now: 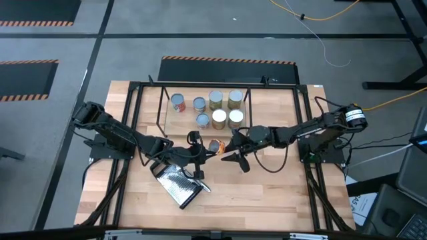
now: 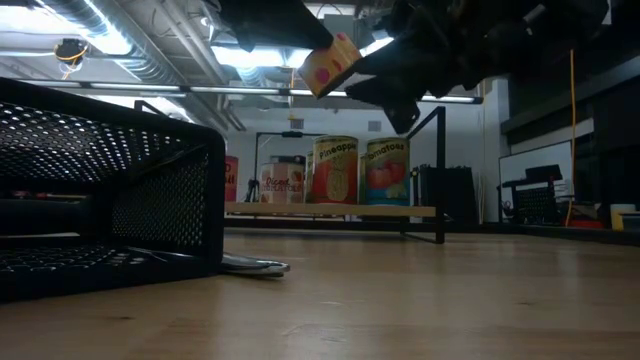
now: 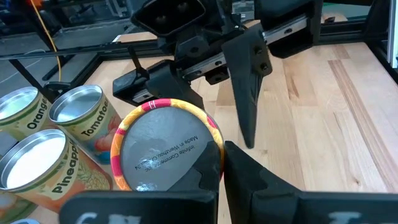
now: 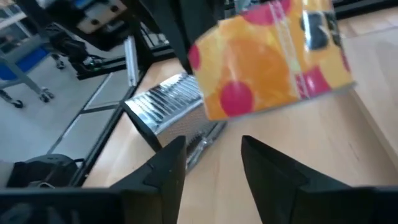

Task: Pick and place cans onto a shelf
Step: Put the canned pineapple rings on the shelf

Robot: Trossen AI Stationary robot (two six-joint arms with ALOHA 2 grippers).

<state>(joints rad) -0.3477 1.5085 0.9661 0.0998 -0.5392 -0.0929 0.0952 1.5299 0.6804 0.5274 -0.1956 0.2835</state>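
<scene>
Even, fairly bright light fills the high view, and the desk (image 1: pixel 267 200) carries only soft, short shadows under the arms. In the low view, ceiling tube lights (image 2: pixel 110 35) glare at upper left, leaving the arms along the top as dark silhouettes; the near basket (image 2: pixel 100 190) at left is soft. The left wrist view shows glare on the held can (image 3: pixel 166 152). The right wrist view is blurred throughout, with pale washed-out light.

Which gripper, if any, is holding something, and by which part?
The left gripper holds an orange can by its rim, tilted in the air. The right gripper is open and holds nothing.
</scene>
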